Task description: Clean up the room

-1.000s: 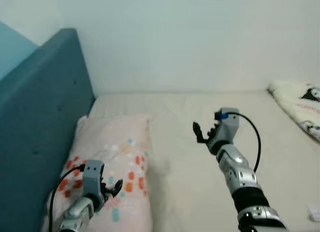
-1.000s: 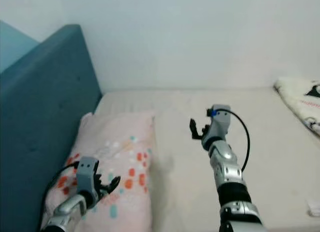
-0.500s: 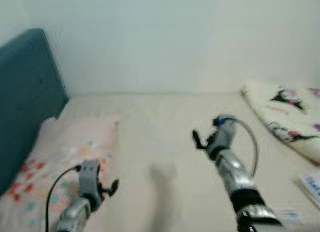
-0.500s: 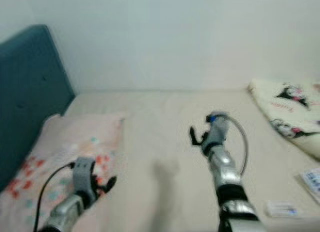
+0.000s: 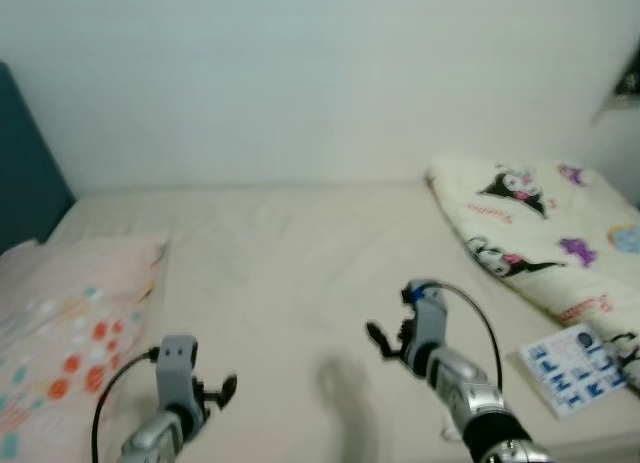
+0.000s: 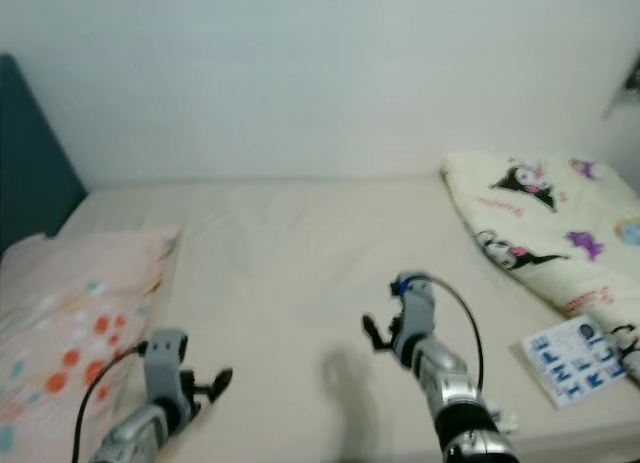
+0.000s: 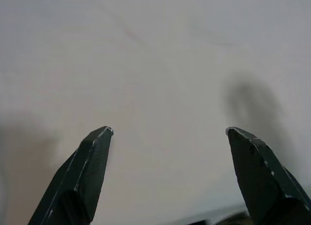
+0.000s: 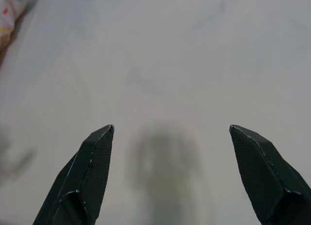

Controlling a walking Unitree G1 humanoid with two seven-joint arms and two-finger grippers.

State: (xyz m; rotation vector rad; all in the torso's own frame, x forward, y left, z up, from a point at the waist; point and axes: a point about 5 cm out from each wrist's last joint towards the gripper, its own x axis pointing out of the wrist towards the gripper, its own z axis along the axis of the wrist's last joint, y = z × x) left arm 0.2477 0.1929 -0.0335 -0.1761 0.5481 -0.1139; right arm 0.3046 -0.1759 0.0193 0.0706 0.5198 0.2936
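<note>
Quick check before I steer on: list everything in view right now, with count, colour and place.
Bed with cream sheet: one, cream, spans the view below the wall.
Pink pillow with coloured dots: one, pale pink with orange and teal dots, on the bed's left end.
Teal headboard: one, dark teal, far left edge.
Cream cartoon-print blanket: one, cream with black and purple figures, bunched on the bed's right side.
White sheet with blue squares: one, white and blue, lying flat below the blanket, near the right edge.
Wall: one, pale, behind the bed.
Left gripper: one, black fingers, open, over bare sheet by the pillow.
Right gripper: one, black fingers, open, over the bed's middle.
</note>
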